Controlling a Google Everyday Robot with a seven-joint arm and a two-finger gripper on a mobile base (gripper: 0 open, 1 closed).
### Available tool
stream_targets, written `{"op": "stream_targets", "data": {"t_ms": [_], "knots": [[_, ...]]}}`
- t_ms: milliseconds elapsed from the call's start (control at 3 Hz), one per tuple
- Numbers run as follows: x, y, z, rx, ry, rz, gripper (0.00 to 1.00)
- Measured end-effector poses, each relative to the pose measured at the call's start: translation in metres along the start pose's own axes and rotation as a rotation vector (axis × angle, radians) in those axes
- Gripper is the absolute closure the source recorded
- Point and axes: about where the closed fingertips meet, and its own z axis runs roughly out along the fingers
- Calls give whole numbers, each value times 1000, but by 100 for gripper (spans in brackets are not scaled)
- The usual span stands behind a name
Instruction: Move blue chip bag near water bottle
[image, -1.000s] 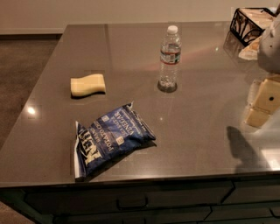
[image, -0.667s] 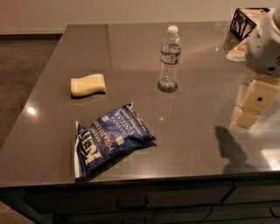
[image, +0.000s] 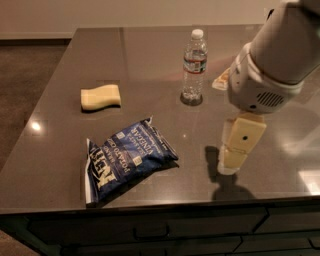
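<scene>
The blue chip bag (image: 126, 159) lies flat near the table's front edge, left of centre, white lettering up. The water bottle (image: 194, 67) stands upright behind it, near the middle of the table, clear with a white cap and a red-and-white label. My gripper (image: 231, 162) hangs point-down from the white arm on the right, well above the table top, to the right of the bag and in front of the bottle. It touches neither of them.
A pale yellow sponge (image: 101, 97) lies left of the bottle. One finger of my gripper shows behind the arm, right of the bottle. The dark grey table (image: 150, 55) ends at the front edge just below the bag; drawers sit beneath it.
The arm has swung left and forward from the right edge toward the table's middle, and the gripper has come down closer to the table. Bag, bottle and sponge have not moved.
</scene>
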Motion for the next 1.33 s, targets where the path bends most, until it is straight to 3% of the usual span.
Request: {"op": "stream_targets", "data": {"t_ms": [667,1333], "knots": [[-49,15,65,-32,-21,-45,0],[-88,27,109,-100,-38,-32,0]]}}
